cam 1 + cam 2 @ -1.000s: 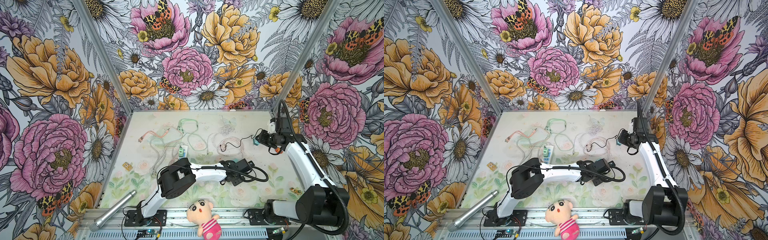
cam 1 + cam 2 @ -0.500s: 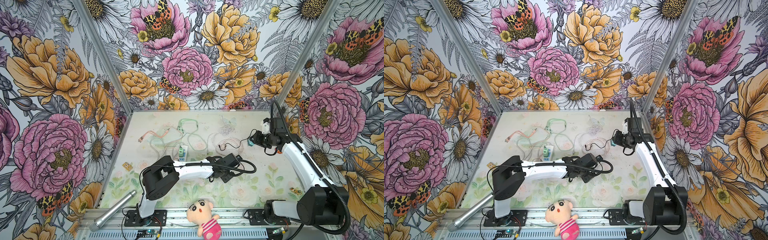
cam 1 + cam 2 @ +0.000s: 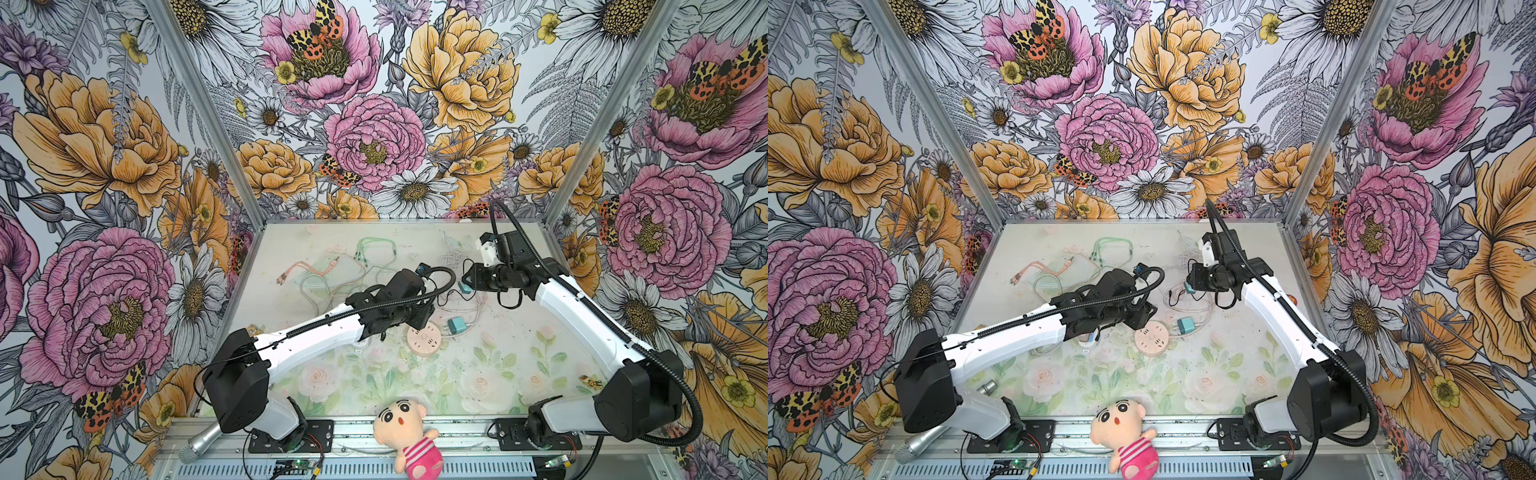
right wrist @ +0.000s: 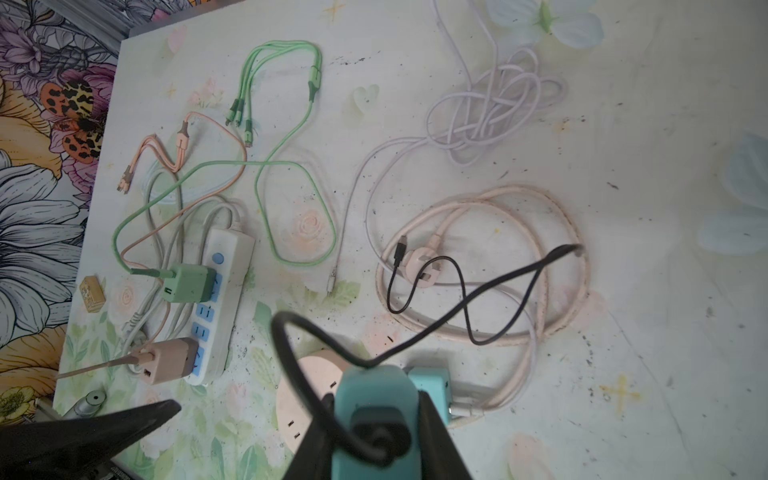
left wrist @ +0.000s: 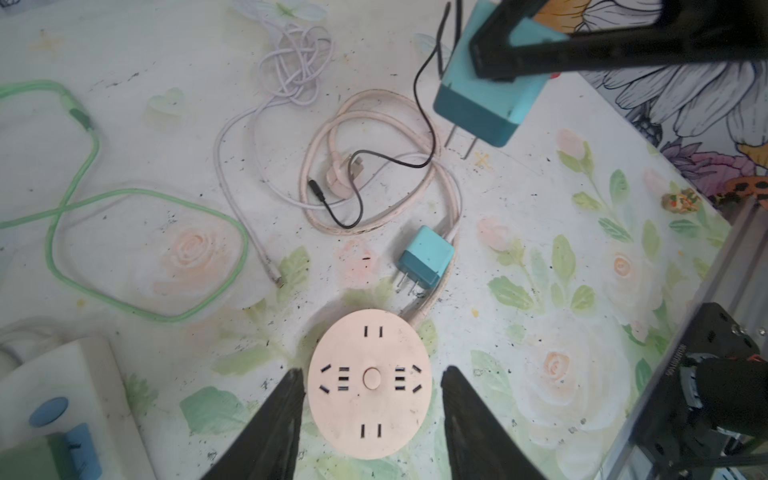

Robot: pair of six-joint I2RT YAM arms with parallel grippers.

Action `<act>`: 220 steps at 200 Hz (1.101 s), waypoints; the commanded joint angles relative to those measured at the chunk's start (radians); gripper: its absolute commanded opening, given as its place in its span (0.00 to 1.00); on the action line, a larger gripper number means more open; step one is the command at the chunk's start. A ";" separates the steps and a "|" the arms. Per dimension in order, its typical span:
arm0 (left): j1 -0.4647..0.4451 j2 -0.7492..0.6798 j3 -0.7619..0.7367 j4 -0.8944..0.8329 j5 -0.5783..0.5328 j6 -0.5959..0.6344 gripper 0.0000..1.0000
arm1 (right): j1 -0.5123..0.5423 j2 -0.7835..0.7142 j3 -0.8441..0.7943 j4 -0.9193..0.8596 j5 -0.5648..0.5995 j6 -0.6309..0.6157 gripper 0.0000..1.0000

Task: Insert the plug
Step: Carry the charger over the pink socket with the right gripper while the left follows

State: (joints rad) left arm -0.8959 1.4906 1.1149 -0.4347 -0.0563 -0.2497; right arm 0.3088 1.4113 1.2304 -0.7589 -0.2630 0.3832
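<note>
Teal plug (image 5: 478,108) tight in right gripper (image 4: 372,411); left gripper (image 5: 372,374) open, astride pink socket (image 5: 370,419)

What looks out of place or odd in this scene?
A plush doll lies on the front rail, off the table, and a microphone pokes out at the front left corner; neither fits a plug task. The lilac cable is knotted in a clump at the far side.

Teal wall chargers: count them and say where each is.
2 visible. One teal wall charger is held in the right hand; the other teal charger lies beside the round pink socket.
</note>
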 commanded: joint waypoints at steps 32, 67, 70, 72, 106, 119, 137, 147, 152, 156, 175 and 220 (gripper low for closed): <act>0.107 -0.046 -0.076 0.016 -0.019 -0.150 0.54 | 0.121 0.068 0.069 0.021 0.042 -0.047 0.00; 0.172 -0.093 -0.114 0.043 -0.003 -0.184 0.54 | 0.208 0.104 0.034 0.029 0.106 -0.091 0.00; 0.177 -0.098 -0.117 0.045 -0.001 -0.184 0.54 | 0.211 0.104 0.030 0.031 0.109 -0.093 0.00; 0.179 -0.101 -0.119 0.045 0.000 -0.184 0.54 | 0.215 0.104 0.026 0.034 0.115 -0.094 0.00; 0.190 -0.137 -0.133 0.046 -0.016 -0.158 0.54 | 0.252 0.037 -0.119 0.164 0.132 -0.137 0.00; 0.191 -0.146 -0.140 0.047 -0.023 -0.160 0.55 | 0.267 0.016 -0.173 0.217 0.139 -0.140 0.00; 0.194 -0.153 -0.144 0.047 -0.030 -0.162 0.55 | 0.300 0.007 -0.224 0.274 0.140 -0.139 0.00; 0.195 -0.154 -0.143 0.048 -0.034 -0.161 0.55 | 0.321 0.007 -0.246 0.301 0.139 -0.141 0.00; 0.195 -0.154 -0.142 0.047 -0.036 -0.162 0.55 | 0.330 0.008 -0.252 0.312 0.141 -0.141 0.00; 0.195 -0.154 -0.142 0.047 -0.036 -0.163 0.55 | 0.337 0.009 -0.256 0.319 0.143 -0.140 0.00; 0.195 -0.155 -0.136 0.047 -0.040 -0.160 0.55 | 0.356 0.014 -0.273 0.351 0.143 -0.138 0.00; 0.193 -0.153 -0.133 0.047 -0.039 -0.163 0.56 | 0.385 0.000 -0.337 0.438 0.198 -0.164 0.00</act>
State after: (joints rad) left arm -0.7082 1.3525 0.9871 -0.4099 -0.0715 -0.4065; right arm 0.6838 1.4506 0.9283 -0.4175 -0.1215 0.2440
